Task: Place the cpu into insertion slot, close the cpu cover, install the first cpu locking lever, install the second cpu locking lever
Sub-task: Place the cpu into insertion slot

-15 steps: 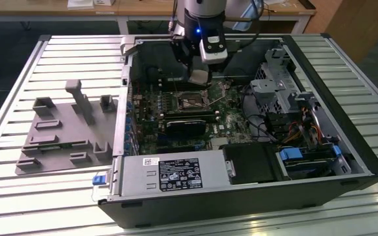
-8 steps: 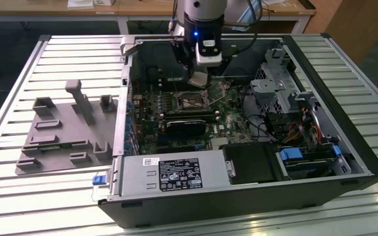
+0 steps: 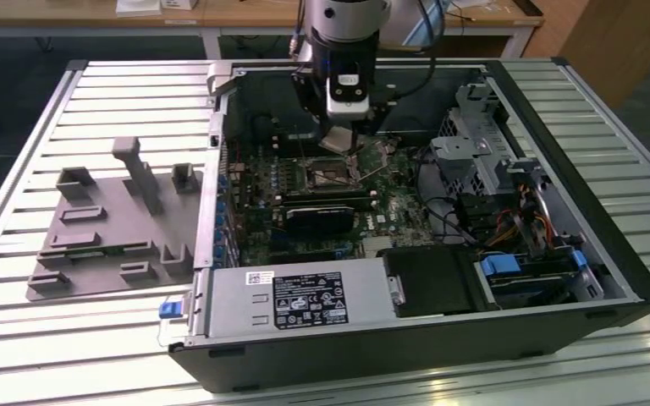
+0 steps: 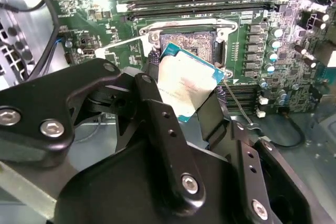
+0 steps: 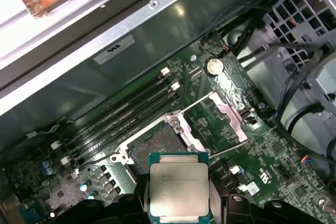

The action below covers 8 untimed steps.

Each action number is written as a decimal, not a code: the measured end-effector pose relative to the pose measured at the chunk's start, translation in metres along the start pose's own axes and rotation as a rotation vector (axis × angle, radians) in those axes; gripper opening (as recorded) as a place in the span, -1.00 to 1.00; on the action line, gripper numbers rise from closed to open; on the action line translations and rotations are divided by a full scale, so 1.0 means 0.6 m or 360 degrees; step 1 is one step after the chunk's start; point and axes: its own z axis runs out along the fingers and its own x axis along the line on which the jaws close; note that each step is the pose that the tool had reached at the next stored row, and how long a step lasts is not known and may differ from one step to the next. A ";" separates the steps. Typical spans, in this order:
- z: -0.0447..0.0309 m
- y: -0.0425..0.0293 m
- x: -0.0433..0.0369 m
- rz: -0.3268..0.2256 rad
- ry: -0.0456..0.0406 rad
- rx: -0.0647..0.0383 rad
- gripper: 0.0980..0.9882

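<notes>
**Exterior view.** The black gripper (image 3: 341, 135) of the arm is seen inside the open black and silver computer case (image 3: 596, 279). It is poised just above the insertion slot (image 3: 327, 174), a small square socket with a dark centre and a silvery rim on the green motherboard (image 3: 257, 203). A pale tilted square, taken to be the cpu (image 3: 337, 142), is seen at the gripper's tip, apart from the slot.

**Second wrist view.** The small flat square cpu with its silver-grey metal top (image 4: 186, 85) is pinched by two opposite edges between the black fingers (image 4: 157, 114). It is held tilted, with one corner overlapping the near rim of the insertion slot (image 4: 189, 43); whether it touches that rim cannot be told.

**First wrist view.** The cpu (image 5: 178, 187) is shown clear of the insertion slot (image 5: 155, 142), whose dark centre lies bare. The thin silvery cpu cover (image 5: 231, 116) is seen swung open beside the slot.

**Risk.** The placing step is judged unfinished. If the chip is lowered while tilted or rotated off the socket's outline, a corner could land on the contacts and bend them. The chip could also ride up on the rim and slip within the pinch. An open cover or lever wire near the slot could be struck by a finger.
</notes>
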 end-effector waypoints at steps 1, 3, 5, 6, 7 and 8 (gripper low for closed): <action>0.001 -0.001 0.001 0.0014 -0.0001 0.0000 -0.01; 0.003 -0.002 0.002 0.0053 -0.0005 0.0001 -0.01; 0.005 -0.002 0.002 0.0101 -0.0009 0.0002 -0.01; 0.006 -0.002 0.002 0.0126 -0.0011 0.0003 -0.01; 0.007 -0.002 0.002 0.0152 -0.0013 0.0003 -0.01; 0.008 -0.002 0.002 0.0179 -0.0015 0.0003 -0.01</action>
